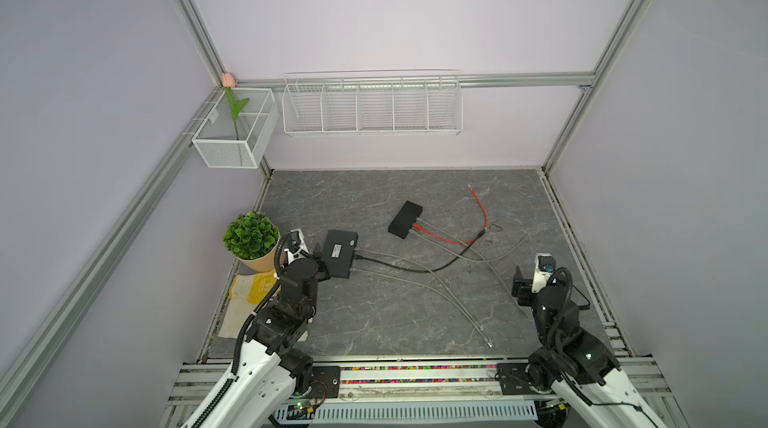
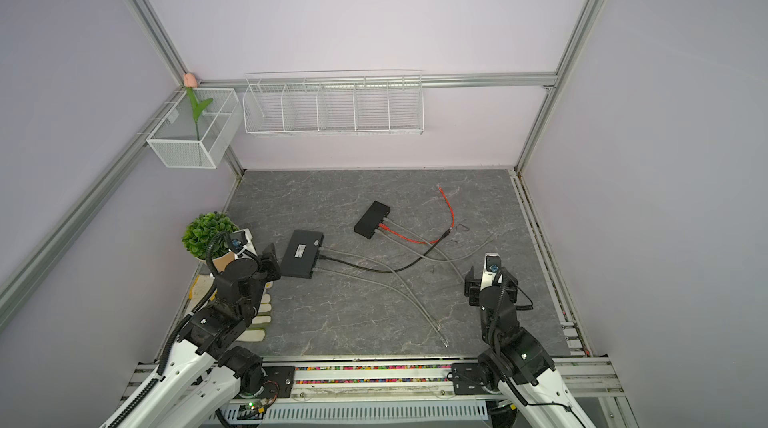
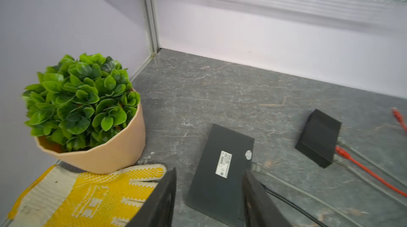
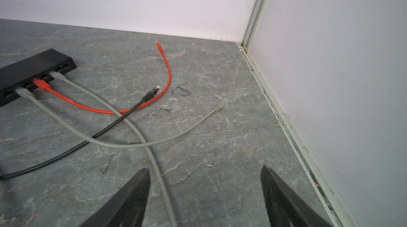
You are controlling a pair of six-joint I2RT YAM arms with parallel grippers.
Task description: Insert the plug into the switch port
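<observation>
Two black switches lie on the grey table in both top views. The near switch (image 1: 340,253) has two grey cables and a black one plugged into its side. The far switch (image 1: 405,219) holds a red cable and two grey ones. Free plugs lie loose: a black plug (image 4: 154,92), a grey plug (image 4: 220,104) and a red plug (image 4: 159,46). My left gripper (image 3: 209,169) is open, its fingers above the table at the near switch's (image 3: 220,166) left side. My right gripper (image 4: 204,168) stands wide open, low over the table. A grey cable (image 4: 164,190) runs between its fingers, ungripped.
A potted green plant (image 1: 251,239) and a yellow-white glove (image 3: 88,197) sit just left of the left arm. White wire baskets (image 1: 372,104) hang on the back wall. Two more grey cable ends (image 1: 484,334) lie near the front edge. Walls close the table on three sides.
</observation>
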